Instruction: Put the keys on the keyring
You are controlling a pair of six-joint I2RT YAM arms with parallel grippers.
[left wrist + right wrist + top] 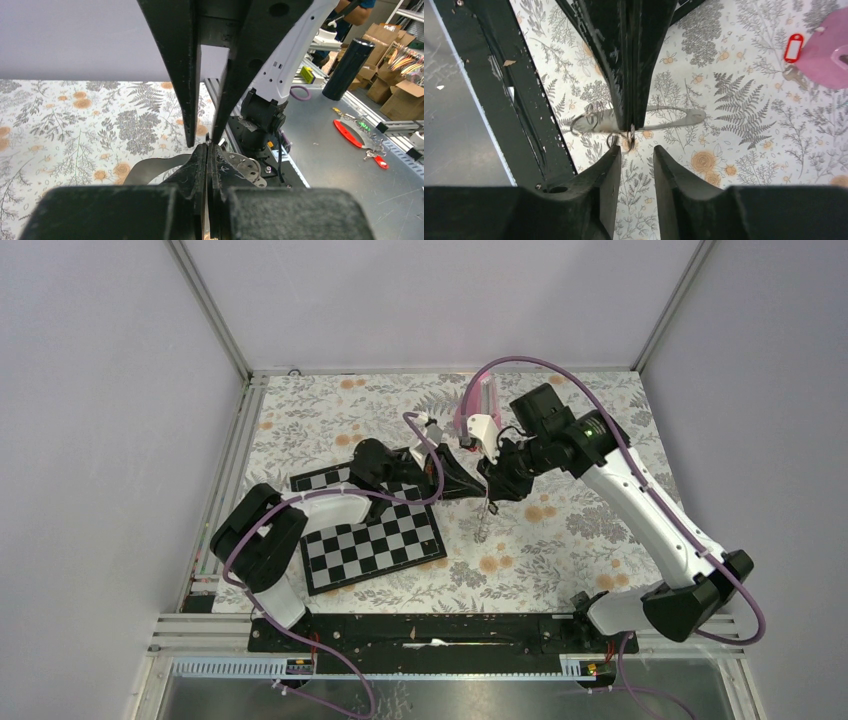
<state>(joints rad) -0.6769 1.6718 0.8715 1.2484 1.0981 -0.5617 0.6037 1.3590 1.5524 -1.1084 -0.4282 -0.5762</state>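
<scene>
Two grippers, overhead: the left gripper and right gripper were seen tip to tip above the floral table, right of the chessboard and in front of the pink metronome.
Left wrist view: its own jaws were pressed together; the opposite jaws were set slightly apart, with nothing between them.
Right wrist view: the keyring, a pale thin loop with small wire rings, appeared pinched in the left jaws, hung over the table; the red key was laid flat just beside the metronome, well apart from the loop.
Silver key: could not be told with certainty.
Handling: the loop was judged light, stiff and prone to swing, best taken close to the pinch; the red key, light and flat, by its plastic head.
</scene>
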